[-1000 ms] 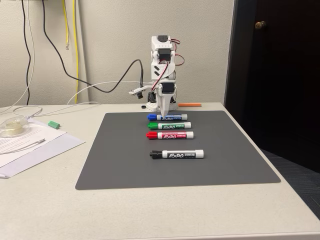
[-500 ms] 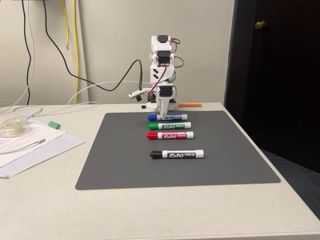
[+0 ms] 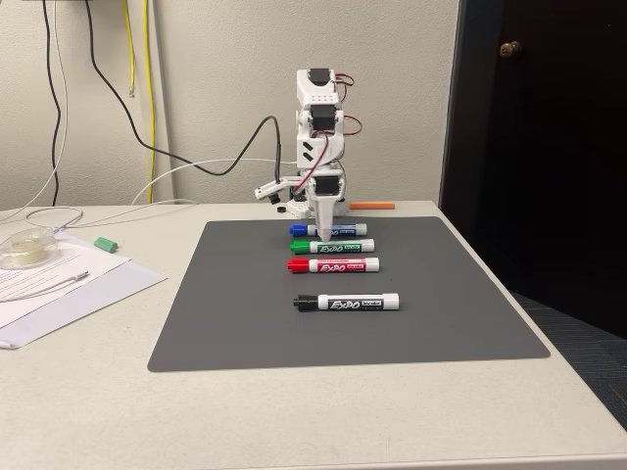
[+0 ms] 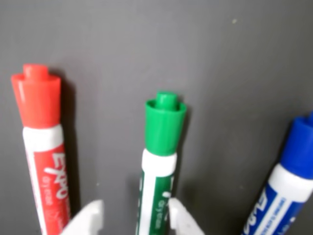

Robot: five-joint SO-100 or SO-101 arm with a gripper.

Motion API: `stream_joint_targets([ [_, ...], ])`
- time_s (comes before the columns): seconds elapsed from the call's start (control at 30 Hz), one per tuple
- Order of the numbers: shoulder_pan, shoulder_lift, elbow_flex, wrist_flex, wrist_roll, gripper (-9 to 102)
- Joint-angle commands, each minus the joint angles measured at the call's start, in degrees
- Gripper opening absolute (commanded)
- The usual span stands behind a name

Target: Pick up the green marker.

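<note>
**Gripper straddles the green marker on the mat**

Beige table (image 3: 88,392) fills the fixed view, with a pale wall behind and a dark door (image 3: 539,147) at the right. On the table lies a large dark grey mat (image 3: 235,323). At its far edge stands the white arm (image 3: 319,117), with red and black wires at its joints and a black cable (image 3: 176,162) running off to the left along the wall.

Left of the mat sit loose papers (image 3: 69,284), a clear tape roll (image 3: 22,249) and a small green cap (image 3: 105,243). An orange stick (image 3: 371,205) lies on the table, just right of the arm's base.

Four markers lie on the mat in a column, each pointing its cap left in the fixed view: the blue marker (image 3: 331,229) farthest, then the green marker (image 3: 333,246), the red marker (image 3: 333,264), and the black marker (image 3: 347,303) nearest, set a little apart from the rest.

The gripper (image 3: 322,233) points straight down over the far end of that column, its tip in front of the blue marker and just above the green one. In the wrist view the two white fingertips (image 4: 88,218) stand narrowly apart on either side of the green marker's (image 4: 161,161) barrel, below its cap; whether they touch it I cannot tell. Red (image 4: 41,142) lies to the left there and blue (image 4: 288,181) to the right.
</note>
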Motion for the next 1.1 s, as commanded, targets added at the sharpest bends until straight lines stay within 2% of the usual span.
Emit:
stream_joint_targets([
  [0.0,-0.6,-1.3,-1.3,-1.0,0.4,26],
  [0.3,-2.6,-4.9,0.6,-4.9,1.2,24],
  [0.43,-3.3,-6.9,0.6,-6.1,2.4,14],
  [0.7,-4.3,-7.5,0.8,-6.9,2.8,9],
  [0.8,-5.2,-7.6,0.8,-8.2,3.4,0],
  [1.07,-4.2,1.0,0.8,-10.7,7.4,0],
])
